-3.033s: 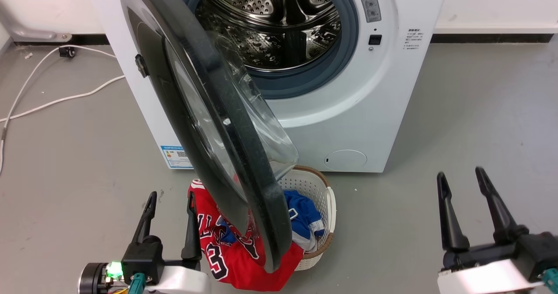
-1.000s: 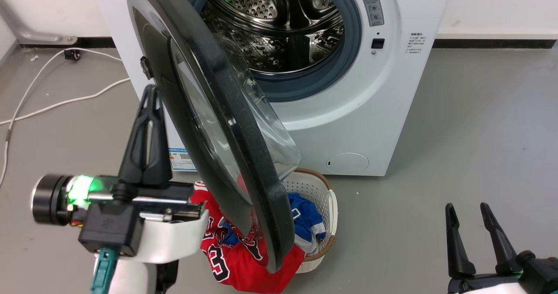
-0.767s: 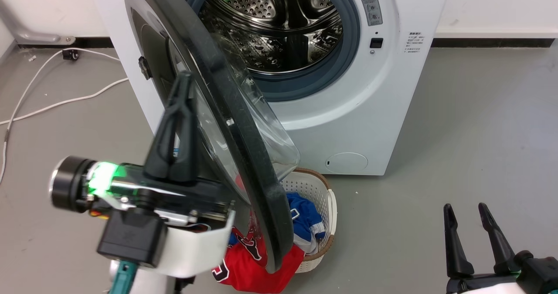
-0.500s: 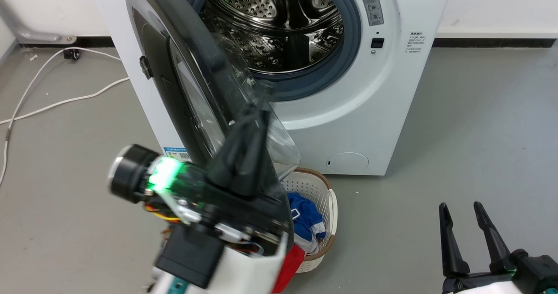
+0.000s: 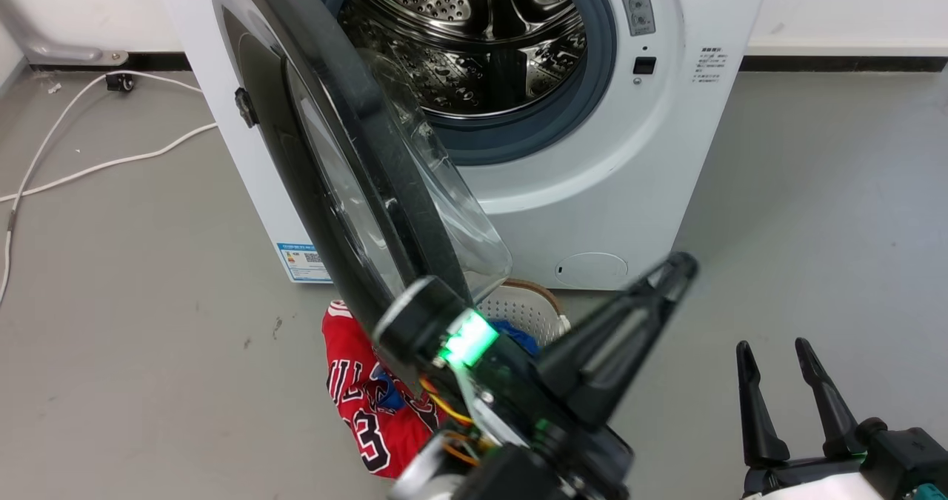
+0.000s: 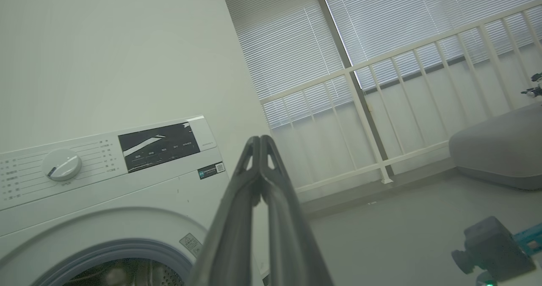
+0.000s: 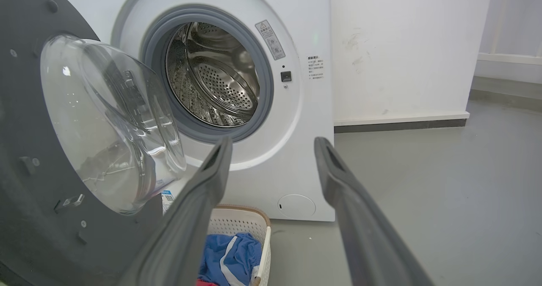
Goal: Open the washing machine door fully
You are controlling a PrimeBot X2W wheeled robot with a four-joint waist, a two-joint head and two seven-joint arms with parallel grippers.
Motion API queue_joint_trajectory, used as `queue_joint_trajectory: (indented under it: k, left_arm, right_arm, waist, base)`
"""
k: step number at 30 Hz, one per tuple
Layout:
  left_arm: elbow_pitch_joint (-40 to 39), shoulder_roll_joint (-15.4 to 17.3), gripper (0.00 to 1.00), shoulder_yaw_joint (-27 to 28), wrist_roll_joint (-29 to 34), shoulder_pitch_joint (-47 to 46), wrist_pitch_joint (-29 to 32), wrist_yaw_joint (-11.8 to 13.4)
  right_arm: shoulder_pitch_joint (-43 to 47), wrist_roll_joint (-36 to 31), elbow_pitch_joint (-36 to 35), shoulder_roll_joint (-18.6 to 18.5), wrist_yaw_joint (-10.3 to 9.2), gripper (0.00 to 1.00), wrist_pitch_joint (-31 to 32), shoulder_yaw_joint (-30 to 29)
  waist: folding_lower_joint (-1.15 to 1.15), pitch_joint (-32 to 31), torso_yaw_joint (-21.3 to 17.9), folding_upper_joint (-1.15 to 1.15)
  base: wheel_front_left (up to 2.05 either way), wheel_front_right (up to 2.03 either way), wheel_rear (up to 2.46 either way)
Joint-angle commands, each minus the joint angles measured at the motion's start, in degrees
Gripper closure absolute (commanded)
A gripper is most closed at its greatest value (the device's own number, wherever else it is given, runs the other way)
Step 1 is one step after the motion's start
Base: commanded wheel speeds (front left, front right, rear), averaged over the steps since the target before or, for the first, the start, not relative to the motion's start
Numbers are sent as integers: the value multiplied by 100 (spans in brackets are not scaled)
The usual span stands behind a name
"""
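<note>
The washing machine (image 5: 607, 189) stands ahead with its steel drum showing. The washing machine door (image 5: 355, 115), glossy black with a clear glass bowl (image 5: 459, 211), hangs part open from the left hinge, roughly edge-on to me. My left gripper (image 5: 678, 269) is shut on nothing; its wrist crosses the door's lower edge and its fingers slant up to the right, on the bowl side of the door. In the left wrist view the left gripper (image 6: 259, 140) points past the washing machine (image 6: 127, 184). My right gripper (image 5: 772, 352) stands open at the lower right. In the right wrist view the right gripper (image 7: 273, 144) faces the machine's front.
A white perforated basket (image 5: 518, 307) with blue cloth sits on the floor under the door, and a red jersey (image 5: 355, 404) hangs over its near side. A white cable (image 5: 89, 167) trails over the floor at the left. Grey floor stretches to the right of the machine.
My left arm rose from the lower left, shut its fingers and swung right across the door's front to its bowl side. The right gripper sank lower. The door's angle looks unchanged.
</note>
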Motion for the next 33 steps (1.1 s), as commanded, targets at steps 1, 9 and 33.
queue_joint_trajectory:
  k: [1,9,33]
  left_arm:
    - [95,-8,100,-165,-28,-43,-13,-24]
    - [620,-44,100,-992,-181,116,-13,7]
    - [2188,216,100,-709,-620,884,-14,213]
  right_arm:
    - [-70,-29,21,18,-2,0,-12,20]
    - [-112,-49,57,18,-2,0,-12,26]
    - [-178,-115,202,18,-2,0,-12,67]
  waist:
    - [0,29,-11,0]
    - [0,114,5,0]
    - [0,224,166,0]
  base:
    - [0,0,0]
    - [0,0,0]
    - [0,0,0]
